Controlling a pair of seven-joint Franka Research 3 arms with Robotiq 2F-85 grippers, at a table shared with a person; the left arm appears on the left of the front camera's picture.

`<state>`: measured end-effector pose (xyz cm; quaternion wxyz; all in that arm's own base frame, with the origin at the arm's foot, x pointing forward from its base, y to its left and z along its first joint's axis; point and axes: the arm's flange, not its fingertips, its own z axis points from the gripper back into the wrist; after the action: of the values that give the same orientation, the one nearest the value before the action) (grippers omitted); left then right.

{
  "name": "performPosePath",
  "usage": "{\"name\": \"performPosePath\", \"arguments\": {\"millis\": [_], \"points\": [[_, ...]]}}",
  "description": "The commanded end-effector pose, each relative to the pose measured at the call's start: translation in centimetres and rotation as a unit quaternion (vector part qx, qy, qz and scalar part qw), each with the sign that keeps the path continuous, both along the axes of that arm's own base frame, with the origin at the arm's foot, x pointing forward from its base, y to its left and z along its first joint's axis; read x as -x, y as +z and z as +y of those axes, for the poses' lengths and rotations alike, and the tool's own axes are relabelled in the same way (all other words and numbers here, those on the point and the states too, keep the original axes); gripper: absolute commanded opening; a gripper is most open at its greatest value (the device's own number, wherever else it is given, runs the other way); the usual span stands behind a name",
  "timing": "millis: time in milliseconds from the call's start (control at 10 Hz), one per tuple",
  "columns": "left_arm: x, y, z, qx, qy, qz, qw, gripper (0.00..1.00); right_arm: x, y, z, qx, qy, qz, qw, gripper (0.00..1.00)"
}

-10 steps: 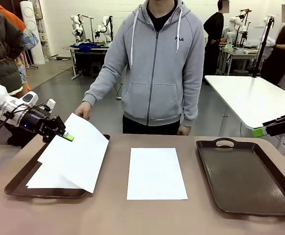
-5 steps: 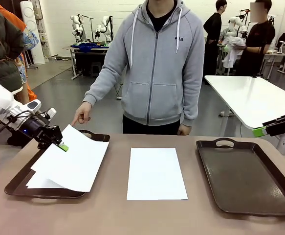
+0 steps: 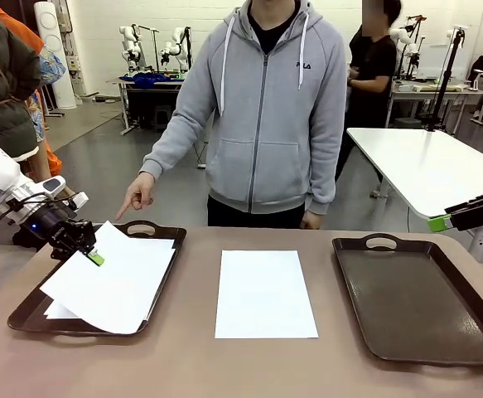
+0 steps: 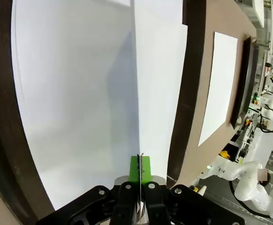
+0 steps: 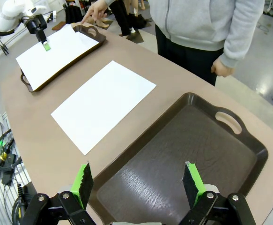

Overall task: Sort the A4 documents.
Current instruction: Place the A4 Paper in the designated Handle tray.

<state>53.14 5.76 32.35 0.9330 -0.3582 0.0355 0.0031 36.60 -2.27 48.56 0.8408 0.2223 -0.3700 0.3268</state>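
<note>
The left gripper (image 3: 94, 257), at the left of the front view, is clenched on the upper-left edge of a plain white, thin A4 paper sheet (image 3: 117, 283). In the left wrist view the green pads (image 4: 146, 169) pinch that edge flat between them. The sheet slopes down from the grip and its lower part drapes over a dark brown rectangular tray (image 3: 24, 318), where a second white sheet (image 3: 59, 312) lies flat beneath it. A third white sheet (image 3: 266, 292) lies alone on the brown tabletop (image 3: 224, 365) at the centre, between this tray and a second dark brown tray (image 3: 415, 303) at the right. The right gripper (image 5: 137, 179) hangs over that right-hand tray, its jaws spread wide with nothing between them. A person's hand (image 3: 139, 195) points a finger down above the left tray's far rim. The paper looks very light and limp, so it probably sags and swings from any single hold. It likely slides easily over other sheets, and it creases if squeezed mid-page. A flat sheet gives little to grasp, so an edge or a lifted corner seems the best place to take it.
</note>
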Motion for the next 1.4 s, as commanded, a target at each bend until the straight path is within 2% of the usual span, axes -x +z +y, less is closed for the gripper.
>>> {"name": "performPosePath", "arguments": {"millis": [0, 400, 500, 600, 700, 800, 900, 1000, 1100, 1200, 1300], "points": [[-0.7, -0.1, -0.3, -0.021, 0.009, 0.006, 1.000, 0.01, -0.4, -0.4, 0.0, -0.013, 0.008, -0.007, 1.000, 1.00], [-1.1, 0.0, -0.5, -0.052, 0.035, -0.002, 0.998, 0.01, -0.4, -0.4, 0.0, -0.013, 0.008, -0.007, 1.000, 1.00], [-1.1, 0.1, -0.5, -0.056, 0.036, -0.003, 0.998, 0.21, -0.4, -0.4, 0.0, -0.013, 0.008, -0.007, 1.000, 1.00], [-1.1, 0.2, -0.4, -0.058, 0.033, -0.003, 0.998, 0.21, -0.4, -0.4, 0.0, -0.013, 0.008, -0.007, 1.000, 1.00], [-1.1, 0.2, -0.3, -0.058, 0.030, -0.003, 0.998, 0.41, -0.4, -0.4, 0.0, -0.013, 0.008, -0.007, 1.000, 1.00], [-1.1, 0.2, -0.3, -0.058, 0.028, -0.001, 0.998, 0.23, -0.4, -0.4, 0.0, -0.013, 0.008, -0.007, 1.000, 1.00], [-1.1, 0.2, -0.3, -0.059, 0.027, 0.001, 0.998, 0.61, -0.4, -0.4, 0.0, -0.013, 0.008, -0.007, 1.000, 1.00], [-1.1, 0.3, -0.3, -0.063, 0.024, 0.001, 0.998, 0.43, -0.4, -0.4, 0.0, -0.013, 0.008, -0.007, 1.000, 1.00], [-1.1, 0.5, -0.1, -0.081, 0.017, 0.012, 0.997, 0.81, -0.4, -0.4, 0.0, -0.013, 0.008, -0.007, 1.000, 1.00], [-1.0, 0.9, 0.1, -0.089, 0.017, 0.009, 0.996, 0.63, -0.4, -0.4, 0.0, -0.013, 0.008, -0.007, 1.000, 1.00], [-1.0, 1.4, 0.3, -0.093, 0.017, 0.004, 0.996, 1.00, -0.4, -0.4, 0.0, -0.013, 0.008, -0.007, 1.000, 1.00]]}}
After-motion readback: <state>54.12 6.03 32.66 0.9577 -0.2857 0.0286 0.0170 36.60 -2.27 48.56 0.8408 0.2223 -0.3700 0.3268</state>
